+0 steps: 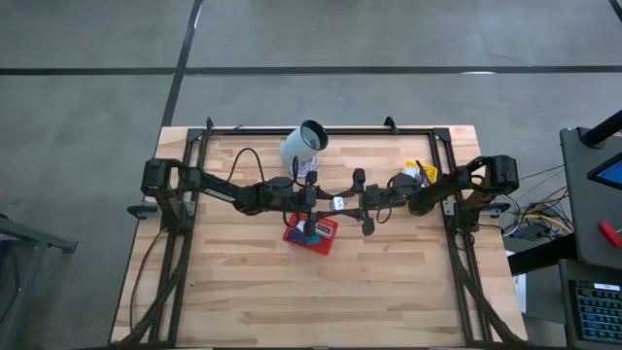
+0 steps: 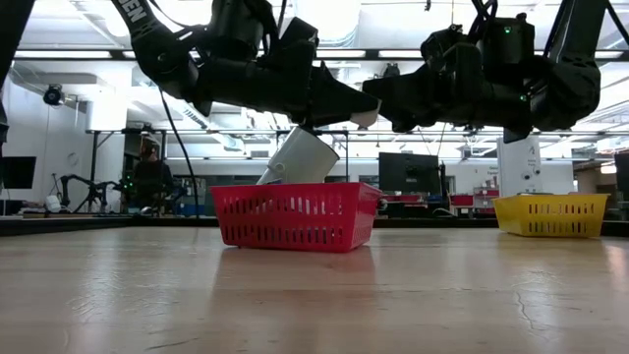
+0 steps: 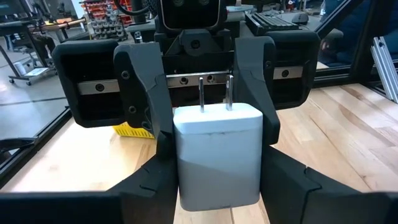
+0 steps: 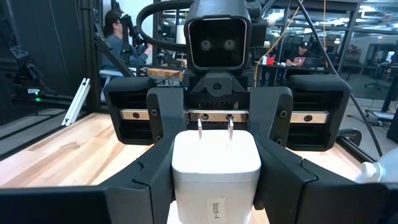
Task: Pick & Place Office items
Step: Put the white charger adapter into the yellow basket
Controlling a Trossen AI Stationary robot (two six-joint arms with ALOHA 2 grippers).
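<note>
Wooden surface [image 1: 389, 272], both arms meeting mid-air over its middle

Red mesh tray [image 2: 293, 216] sits below them, pale cup [image 2: 300, 157] tilted behind it. White plug block [image 3: 217, 155] hangs above the tray, pinched at once by left end effector [image 3: 217, 186] and right end effector [image 4: 214, 186], both closed on its sides.

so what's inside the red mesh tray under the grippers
In the red mesh tray, the high view shows small dark blue and pale items, too tiny to identify. The left gripper and an arm part overhead cover the tray's far side; the low view's mesh wall hides the contents.
</note>
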